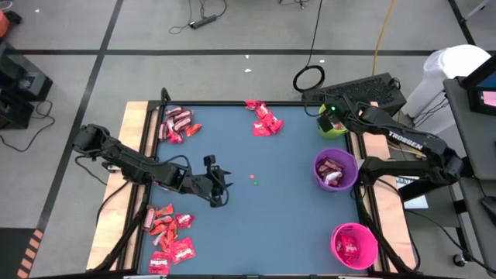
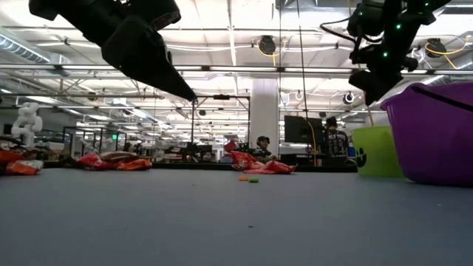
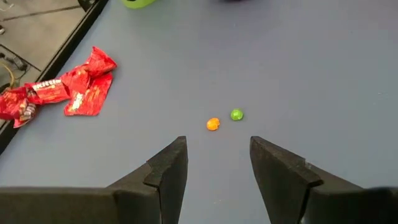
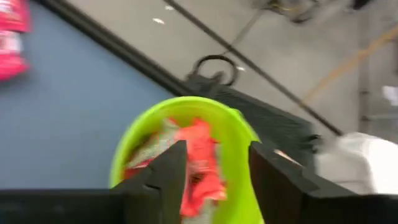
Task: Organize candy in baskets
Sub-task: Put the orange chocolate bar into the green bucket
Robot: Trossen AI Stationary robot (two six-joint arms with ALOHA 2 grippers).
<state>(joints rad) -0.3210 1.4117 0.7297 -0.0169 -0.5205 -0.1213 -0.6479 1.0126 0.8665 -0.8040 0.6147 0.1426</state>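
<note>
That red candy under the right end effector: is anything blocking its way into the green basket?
Nothing visible. The right end effector hangs open straight over the green basket, and the red candy between its fingers is already at the basket's open mouth, above other wrappers inside.

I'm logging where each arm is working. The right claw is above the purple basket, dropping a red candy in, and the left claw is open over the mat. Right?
Not quite: the right claw is above the lime green basket, not the purple one, as the right wrist view shows. The red candy and the open left claw are as you said.
</note>
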